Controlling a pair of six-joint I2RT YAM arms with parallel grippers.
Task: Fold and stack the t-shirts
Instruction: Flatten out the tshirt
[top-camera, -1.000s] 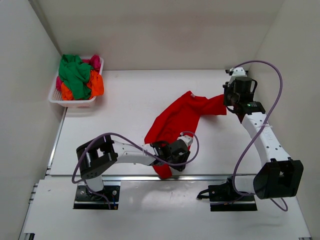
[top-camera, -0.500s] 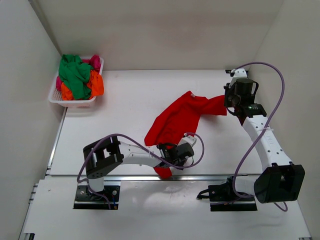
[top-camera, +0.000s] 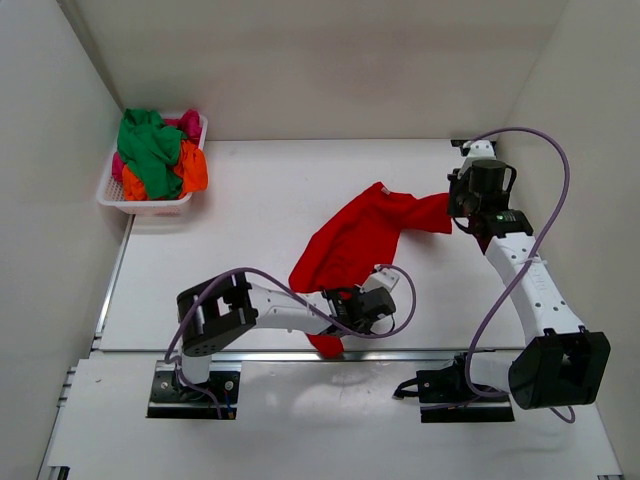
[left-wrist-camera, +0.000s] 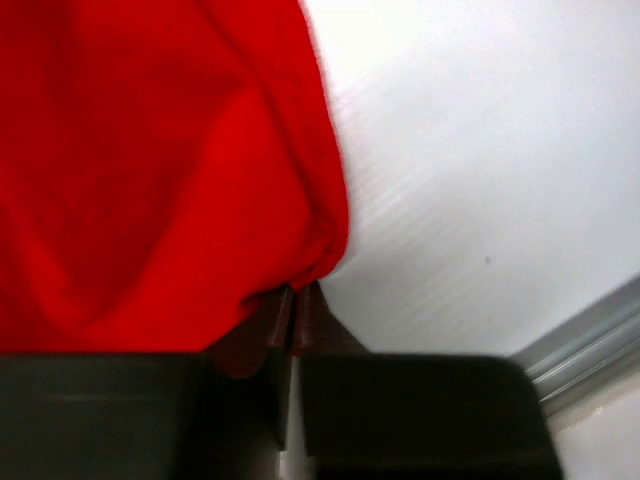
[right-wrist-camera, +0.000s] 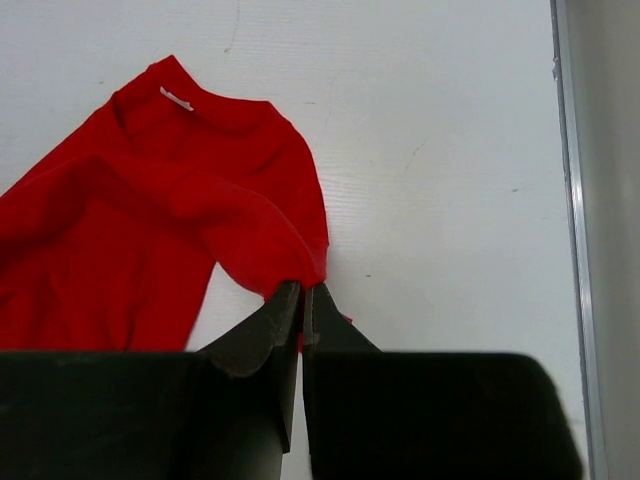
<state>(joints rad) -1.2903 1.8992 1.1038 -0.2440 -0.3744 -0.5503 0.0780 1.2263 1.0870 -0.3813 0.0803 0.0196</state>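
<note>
Top external view
- Red t-shirt (top-camera: 355, 240): lies crumpled on the table (top-camera: 250, 190), drawn out in a diagonal band from its near-left end to its far-right end.
- Left tool (top-camera: 342, 323): at the near-left end of the red t-shirt, touching the cloth; jaw state not readable from this view.
- Right tool (top-camera: 453, 214): at the far-right end of the red t-shirt, with the cloth running into its jaws.
- Basket (top-camera: 150, 206): white lattice, well apart from the red t-shirt, beyond its far-left side.
- Basket contents: a green t-shirt (top-camera: 145, 150) on top, an orange t-shirt (top-camera: 192, 170) on the side facing the red t-shirt, and a pink t-shirt (top-camera: 188, 122) at the far edge.

Left wrist view
- Left tool (left-wrist-camera: 292, 300): jaws drawn together, gripping a fold at the edge of the red t-shirt (left-wrist-camera: 150, 180).
- Cloth: fills the left half of the view, hanging in folds above the jaws.
- Table (left-wrist-camera: 480, 150): bare white surface right of the red t-shirt.

Right wrist view
- Right tool (right-wrist-camera: 302, 295): jaws closed, pinching a hem of the red t-shirt (right-wrist-camera: 150, 220).
- Collar (right-wrist-camera: 215, 105): at the far end of the red t-shirt, with a white label (right-wrist-camera: 178, 98) showing inside.
</note>
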